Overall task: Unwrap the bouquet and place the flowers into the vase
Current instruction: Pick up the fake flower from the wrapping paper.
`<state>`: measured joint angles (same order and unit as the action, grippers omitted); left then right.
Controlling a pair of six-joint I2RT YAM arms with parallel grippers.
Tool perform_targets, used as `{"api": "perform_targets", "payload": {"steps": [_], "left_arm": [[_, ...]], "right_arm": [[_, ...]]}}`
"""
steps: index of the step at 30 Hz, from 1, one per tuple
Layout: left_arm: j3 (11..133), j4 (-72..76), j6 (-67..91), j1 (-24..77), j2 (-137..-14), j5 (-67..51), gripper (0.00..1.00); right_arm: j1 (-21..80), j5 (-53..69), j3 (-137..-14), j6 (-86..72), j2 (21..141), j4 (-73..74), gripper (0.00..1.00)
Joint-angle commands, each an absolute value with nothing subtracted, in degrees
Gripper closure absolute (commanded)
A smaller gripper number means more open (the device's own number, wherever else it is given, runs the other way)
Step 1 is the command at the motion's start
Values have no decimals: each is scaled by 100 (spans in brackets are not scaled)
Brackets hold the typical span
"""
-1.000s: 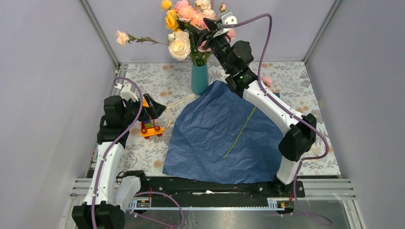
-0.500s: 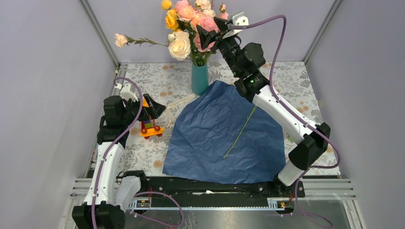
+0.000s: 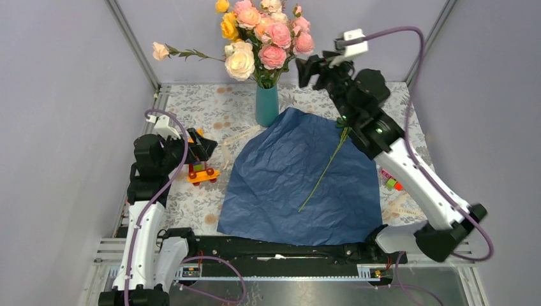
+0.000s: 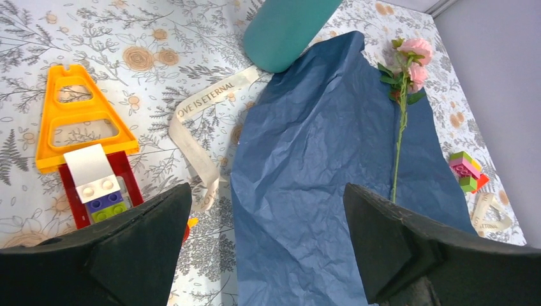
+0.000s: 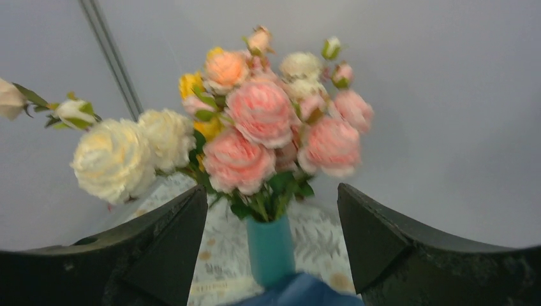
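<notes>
Left wrist: 1 pink rose stem (image 4: pixel 400 121) lies on unfolded, crinkled blue paper (image 4: pixel 319 159).

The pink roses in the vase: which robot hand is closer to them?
Right. The right gripper hangs open just right of the pink roses, at their height. The left gripper is low over the toy blocks, far off to their left.

Plain lilac-grey walls close the cell on three sides: the back wall (image 3: pixel 185 25) at 12 o'clock, a left wall (image 3: pixel 57 127) at 9, a right wall (image 3: pixel 491 95) at 3. Slim aluminium posts (image 3: pixel 134 44) rise at 11 and 1. A tablecloth (image 3: pixel 217 108) covers the tabletop, white with grey sprigs and tan blooms, and a metal rail (image 3: pixel 287 279) runs along 6 o'clock. The light is soft and even.
</notes>
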<state>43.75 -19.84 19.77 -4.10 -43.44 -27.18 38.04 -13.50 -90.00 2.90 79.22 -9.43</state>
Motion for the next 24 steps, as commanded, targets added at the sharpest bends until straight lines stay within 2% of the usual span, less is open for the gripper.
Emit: {"api": "perform_targets", "payload": {"steps": [1, 6, 11, 18, 24], "left_arm": [[4569, -2110, 1621, -448, -4194, -2302, 5], [4474, -2142, 1604, -448, -4075, -2141, 5], [4416, -2036, 1797, -448, -4090, -2279, 5], [4244, -1916, 1977, -444, -4004, -2331, 5], [4203, -1976, 1978, -448, -3989, -2261, 5]], "right_arm": [[3656, -2195, -8645, -336, 6839, 778, 19], [3264, -2440, -8042, -904, 6127, 2003, 17], [2395, -1742, -7680, -1474, 6102, 2906, 18], [1262, -839, -7193, -2004, 6842, 2851, 22], [852, -389, -6890, -2336, 7948, 2464, 27]]}}
